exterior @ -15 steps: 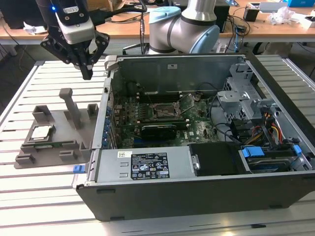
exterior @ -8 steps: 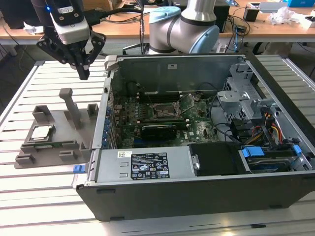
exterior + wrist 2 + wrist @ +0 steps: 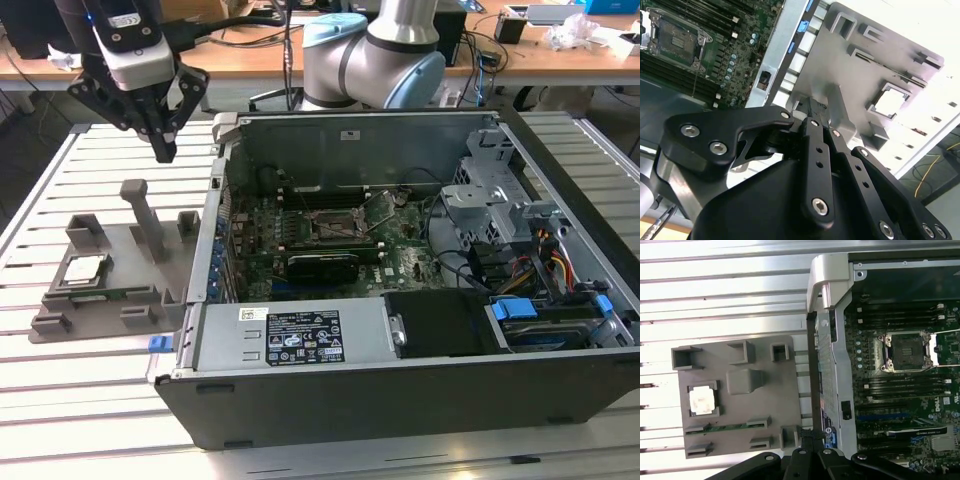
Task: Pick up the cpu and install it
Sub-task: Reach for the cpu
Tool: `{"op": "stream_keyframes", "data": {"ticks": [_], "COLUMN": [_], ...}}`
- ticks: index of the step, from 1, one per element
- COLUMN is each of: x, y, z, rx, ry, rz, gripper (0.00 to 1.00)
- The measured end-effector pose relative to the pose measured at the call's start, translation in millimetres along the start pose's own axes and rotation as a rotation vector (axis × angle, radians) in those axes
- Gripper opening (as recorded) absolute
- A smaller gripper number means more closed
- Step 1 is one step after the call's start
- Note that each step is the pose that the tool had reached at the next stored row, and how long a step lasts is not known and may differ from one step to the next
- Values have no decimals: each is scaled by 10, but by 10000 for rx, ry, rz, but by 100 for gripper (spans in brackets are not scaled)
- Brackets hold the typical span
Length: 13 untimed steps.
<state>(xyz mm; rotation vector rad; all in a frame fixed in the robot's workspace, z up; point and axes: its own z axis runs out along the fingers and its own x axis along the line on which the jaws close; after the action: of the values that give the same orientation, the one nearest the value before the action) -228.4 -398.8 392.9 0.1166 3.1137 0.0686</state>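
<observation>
In the exterior view a white slatted metal table (image 3: 80, 400) spans six o'clock; a cluttered wooden desk (image 3: 250, 60) runs along twelve o'clock.

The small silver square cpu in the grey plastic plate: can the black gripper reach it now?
Probably yes: the cpu lies uncovered, and the gripper hangs higher, near the plate; only the upright post stands close.
</observation>
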Motion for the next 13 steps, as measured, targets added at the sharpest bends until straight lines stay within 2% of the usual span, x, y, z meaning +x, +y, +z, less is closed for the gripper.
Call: {"op": "stream_keyframes", "data": {"ticks": [13], "x": [83], "y": [-6], "z": [-1], "rx": [-1], "ry": [0], "rz": [0], "gripper": [11]}}
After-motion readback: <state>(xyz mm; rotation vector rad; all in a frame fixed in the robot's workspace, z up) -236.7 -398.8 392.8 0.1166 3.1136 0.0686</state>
